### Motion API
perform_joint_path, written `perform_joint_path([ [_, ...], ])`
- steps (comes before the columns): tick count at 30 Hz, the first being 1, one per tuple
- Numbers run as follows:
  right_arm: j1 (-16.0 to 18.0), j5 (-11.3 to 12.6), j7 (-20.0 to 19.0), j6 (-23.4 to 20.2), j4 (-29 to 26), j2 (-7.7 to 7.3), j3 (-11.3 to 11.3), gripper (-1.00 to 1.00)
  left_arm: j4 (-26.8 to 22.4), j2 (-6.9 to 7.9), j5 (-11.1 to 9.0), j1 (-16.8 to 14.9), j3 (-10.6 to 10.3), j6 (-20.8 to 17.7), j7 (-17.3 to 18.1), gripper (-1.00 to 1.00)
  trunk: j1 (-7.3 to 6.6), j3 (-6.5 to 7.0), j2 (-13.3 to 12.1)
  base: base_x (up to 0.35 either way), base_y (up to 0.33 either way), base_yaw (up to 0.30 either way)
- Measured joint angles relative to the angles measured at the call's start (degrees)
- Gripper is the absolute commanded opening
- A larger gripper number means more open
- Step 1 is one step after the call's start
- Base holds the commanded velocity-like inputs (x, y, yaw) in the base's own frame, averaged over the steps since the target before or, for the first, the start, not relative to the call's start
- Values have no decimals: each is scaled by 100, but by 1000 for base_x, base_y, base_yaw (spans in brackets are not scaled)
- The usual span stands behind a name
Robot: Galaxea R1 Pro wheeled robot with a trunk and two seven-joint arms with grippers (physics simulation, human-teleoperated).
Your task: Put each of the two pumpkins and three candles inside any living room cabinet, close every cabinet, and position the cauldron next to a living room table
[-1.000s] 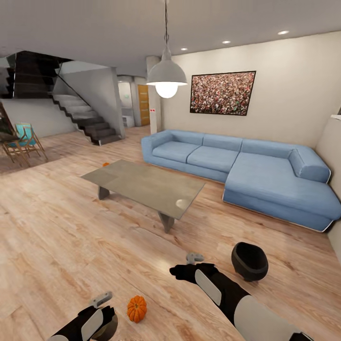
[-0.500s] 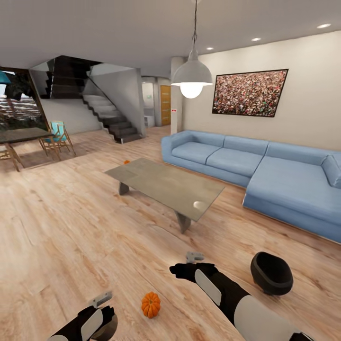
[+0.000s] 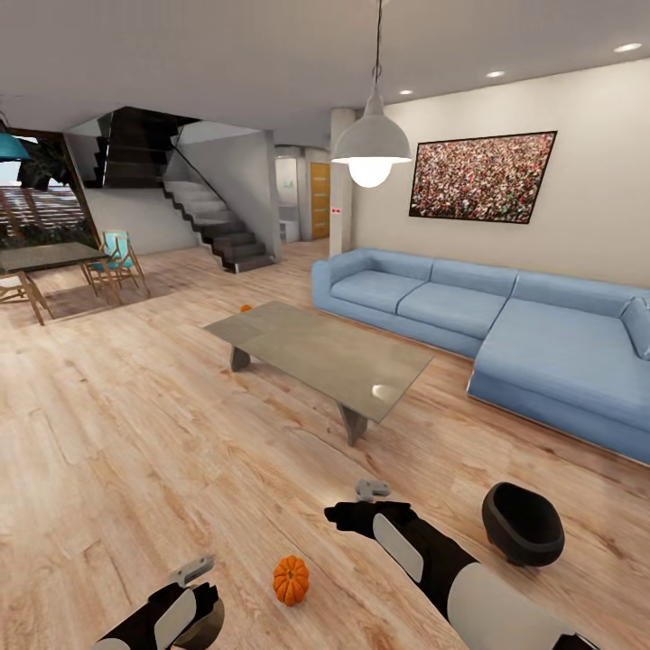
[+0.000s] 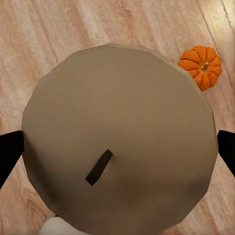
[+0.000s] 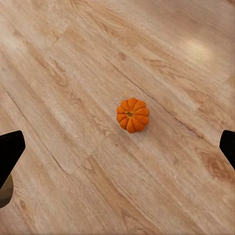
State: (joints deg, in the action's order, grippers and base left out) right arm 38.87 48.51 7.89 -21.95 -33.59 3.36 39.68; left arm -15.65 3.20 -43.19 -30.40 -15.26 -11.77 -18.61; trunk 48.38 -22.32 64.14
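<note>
We've got a small ribbed orange pumpkin (image 3: 291, 580) on the wood plank floor (image 3: 135, 451) between our arms, black round cauldron (image 3: 522, 524) off right. Glossy grey-olive coffee table (image 3: 316, 348) ahead, blue sectional sofa (image 3: 487, 325) behind it. Left gripper (image 4: 117, 156) spread wide, holding a big round candle; right gripper (image 5: 117, 147) spread wide, holding nothing.

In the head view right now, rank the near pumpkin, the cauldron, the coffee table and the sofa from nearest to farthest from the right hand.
1. Pumpkin: on the floor, to the left of the right hand.
2. Cauldron: on the floor to its right. Close to the pumpkin's rank; hard to separate.
3. Coffee table: ahead, mid-room.
4. Sofa: beyond the table, along the wall.
</note>
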Motion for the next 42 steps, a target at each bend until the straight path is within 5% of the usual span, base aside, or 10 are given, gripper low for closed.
perform_joint_path([
  [8,0,-6,2,5,-11,-7,0,100,-1,-8,-1,0,-3,-1,0,-100,0,0,0,0,0,76],
  [42,0,-17,140,-3,-13,29,9,100,0,9,-14,1,44,-1,0,-100,0,0,0,0,0,280],
])
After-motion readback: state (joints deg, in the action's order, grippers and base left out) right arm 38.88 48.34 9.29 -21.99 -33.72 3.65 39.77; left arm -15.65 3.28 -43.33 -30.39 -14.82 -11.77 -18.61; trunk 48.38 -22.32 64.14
